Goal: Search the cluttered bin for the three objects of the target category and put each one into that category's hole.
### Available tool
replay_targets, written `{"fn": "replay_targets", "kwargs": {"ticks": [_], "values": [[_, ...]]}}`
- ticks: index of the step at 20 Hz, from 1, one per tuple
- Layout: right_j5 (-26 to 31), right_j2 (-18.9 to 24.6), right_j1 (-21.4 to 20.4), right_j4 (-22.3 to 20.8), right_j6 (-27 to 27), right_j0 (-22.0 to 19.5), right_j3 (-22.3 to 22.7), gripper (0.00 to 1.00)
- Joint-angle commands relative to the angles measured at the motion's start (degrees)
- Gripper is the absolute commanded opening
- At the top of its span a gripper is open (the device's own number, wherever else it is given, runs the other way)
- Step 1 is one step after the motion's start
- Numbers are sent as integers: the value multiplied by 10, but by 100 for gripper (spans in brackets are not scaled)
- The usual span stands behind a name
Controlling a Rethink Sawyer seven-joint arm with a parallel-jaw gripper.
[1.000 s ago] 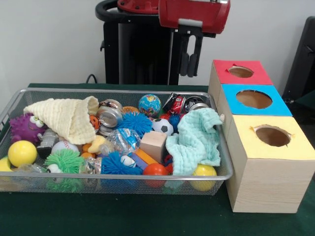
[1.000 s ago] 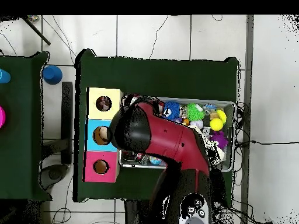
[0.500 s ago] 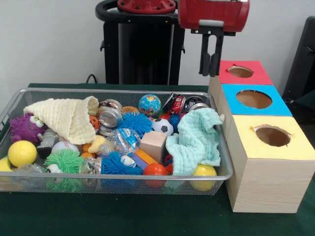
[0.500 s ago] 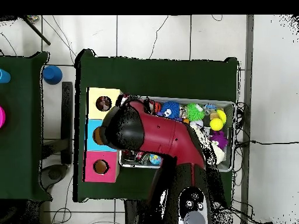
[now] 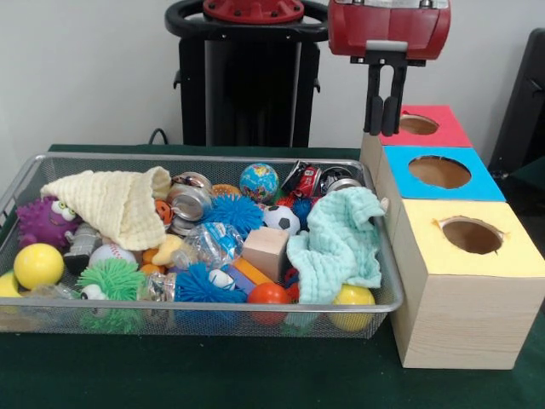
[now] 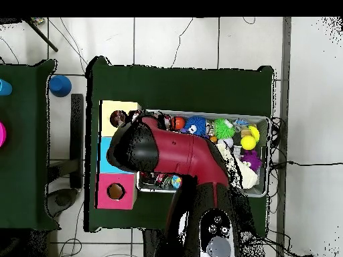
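three boxes stood in a row beside the wire bin point(image 5: 387, 300), each with a round hole cut in its coloured top: the red box point(image 5: 419, 124) farthest back, the blue box point(image 5: 441, 173) in the middle and the yellow box point(image 5: 473, 238) nearest the camera, the row's long axis running from front to back in the front view. the gripper point(image 5: 384, 128) hung from the red arm point(image 6: 184, 155) with its dark fingers point(image 5: 374, 100) pointing straight down, drawn close together with only a thin slit between them and nothing visible in their grasp, just above the near left corner of the red box. the bin lay with its long side across the table point(image 5: 213, 375), crowded with toys (which ones belonged to the target category could not be told). a cream cloth point(image 5: 111, 203) was bunched at the left end, a mint cloth point(image 5: 341, 243) draped over the right end, and between them sat a globe ball point(image 5: 259, 181), a soccer ball point(image 5: 281, 219), a wooden block point(image 5: 266, 251), blue spiky balls point(image 5: 233, 213) and a yellow ball point(image 5: 37, 265).
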Motion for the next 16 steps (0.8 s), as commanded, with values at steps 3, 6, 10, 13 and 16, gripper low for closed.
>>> {"fn": "replay_targets", "kwargs": {"ticks": [3,6,10,13,16], "values": [[59,66,4,-37,-24,-30,33,0],[53,72,1,-40,-25,-35,39,0],[52,83,-7,-46,-29,-41,51,0],[55,85,-7,-52,-24,-42,47,0],[55,89,-6,-56,-20,-43,46,0]]}}
